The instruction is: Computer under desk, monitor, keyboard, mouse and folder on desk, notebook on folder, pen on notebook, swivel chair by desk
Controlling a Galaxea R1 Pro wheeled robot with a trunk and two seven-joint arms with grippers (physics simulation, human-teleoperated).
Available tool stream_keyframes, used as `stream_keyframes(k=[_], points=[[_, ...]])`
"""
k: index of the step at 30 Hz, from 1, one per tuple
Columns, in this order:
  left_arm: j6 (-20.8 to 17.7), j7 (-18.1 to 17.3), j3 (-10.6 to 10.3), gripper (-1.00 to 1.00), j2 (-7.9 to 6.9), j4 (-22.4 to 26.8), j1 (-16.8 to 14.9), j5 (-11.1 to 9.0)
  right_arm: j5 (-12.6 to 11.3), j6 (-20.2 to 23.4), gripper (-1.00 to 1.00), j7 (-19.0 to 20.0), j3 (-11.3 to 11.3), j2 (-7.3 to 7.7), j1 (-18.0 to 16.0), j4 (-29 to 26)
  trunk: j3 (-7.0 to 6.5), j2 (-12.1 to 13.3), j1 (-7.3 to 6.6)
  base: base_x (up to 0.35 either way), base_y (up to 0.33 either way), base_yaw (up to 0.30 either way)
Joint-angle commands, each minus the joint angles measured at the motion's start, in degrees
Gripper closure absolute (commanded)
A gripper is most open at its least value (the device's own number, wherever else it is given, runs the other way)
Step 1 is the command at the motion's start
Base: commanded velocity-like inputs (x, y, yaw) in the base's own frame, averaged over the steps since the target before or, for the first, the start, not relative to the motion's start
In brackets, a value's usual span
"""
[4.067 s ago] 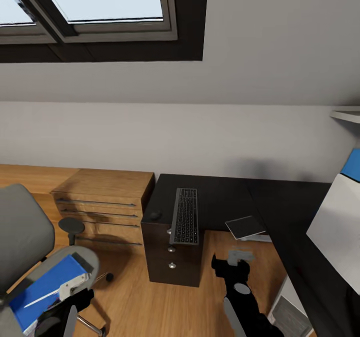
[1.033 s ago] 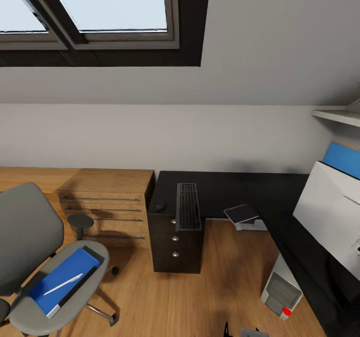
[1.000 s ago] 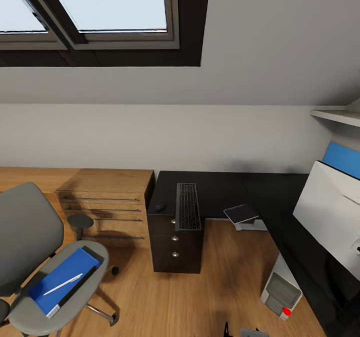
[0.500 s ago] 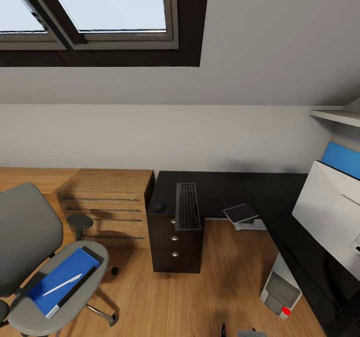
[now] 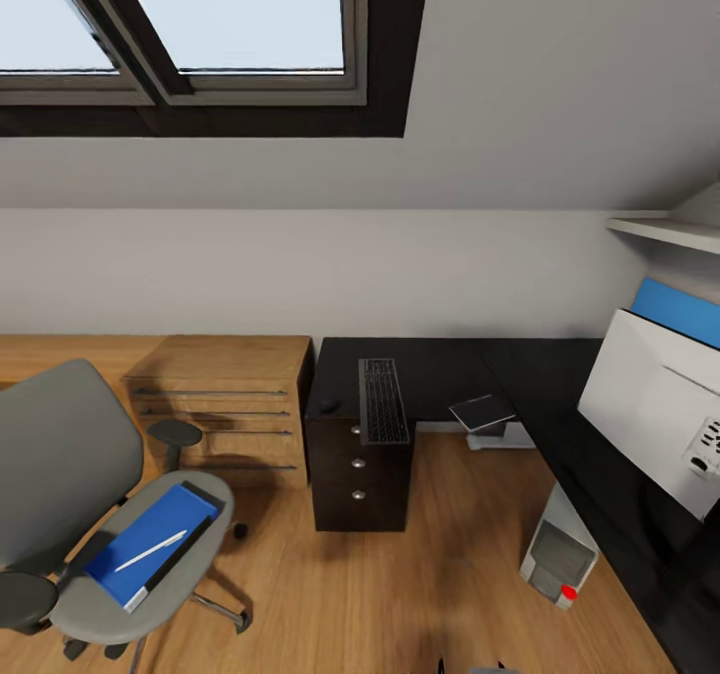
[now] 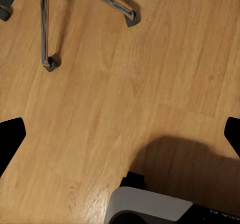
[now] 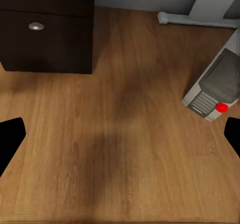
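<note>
The swivel chair [image 5: 60, 464] stands at the left; its chrome base [image 6: 47, 29] is on the floor ahead of my open left gripper [image 6: 120, 139]. On its seat lies the blue folder [image 5: 150, 532] with the white pen [image 5: 150, 551] on top. The black desk [image 5: 450, 364] carries the keyboard [image 5: 383, 400], the mouse [image 5: 327, 405] left of it, the notebook [image 5: 482, 412] at its inner edge and the monitor [image 5: 655, 409] at the right. The computer [image 5: 558, 557] stands on the floor by the desk. My open right gripper [image 7: 120, 136] hangs over the floor between the drawer unit [image 7: 47, 29] and the computer [image 7: 215, 87].
A light wooden dresser [image 5: 230, 394] adjoins the desk's left end. A blue wall panel [image 5: 680, 312] and a white shelf [image 5: 665, 229] sit behind the monitor. Wooden floor [image 5: 400, 594] lies open between chair, drawer unit [image 5: 360, 474] and computer. A white desk leg [image 7: 210, 7] stands near the computer.
The head view has drawn back and turned slightly, so more of the chair and floor shows. Both arms, visible 4 s ago, have dropped below the view. The things themselves stay put.
</note>
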State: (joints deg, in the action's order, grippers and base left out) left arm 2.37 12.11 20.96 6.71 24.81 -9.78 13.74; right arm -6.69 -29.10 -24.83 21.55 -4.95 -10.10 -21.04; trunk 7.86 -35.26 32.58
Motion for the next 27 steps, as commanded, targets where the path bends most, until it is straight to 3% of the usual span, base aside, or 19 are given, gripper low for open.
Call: stream_keyframes(k=[1,18,27], points=[[0.23,0.02,0.4,-1.0,0.07,-0.02,-0.04,0.59,-0.6,-0.27,-1.0,-0.25,0.5,0.03,-0.07,0.06,0.06,-0.09,0.01,-0.047,0.04,-0.126],[0.26,0.37,0.4,-1.0,0.21,-0.02,-0.05,0.52,-0.6,-0.25,-1.0,-0.31,0.57,-0.05,-0.07,0.04,-2.77,5.93,-3.29,-0.009,0.008,-0.025],[0.35,0.55,0.57,-1.0,0.15,-0.02,-0.05,0.41,-0.6,-0.29,-1.0,-0.31,0.59,-0.06,-0.06,0.07,-4.38,9.54,-5.26,-0.304,0.0,0.0]])
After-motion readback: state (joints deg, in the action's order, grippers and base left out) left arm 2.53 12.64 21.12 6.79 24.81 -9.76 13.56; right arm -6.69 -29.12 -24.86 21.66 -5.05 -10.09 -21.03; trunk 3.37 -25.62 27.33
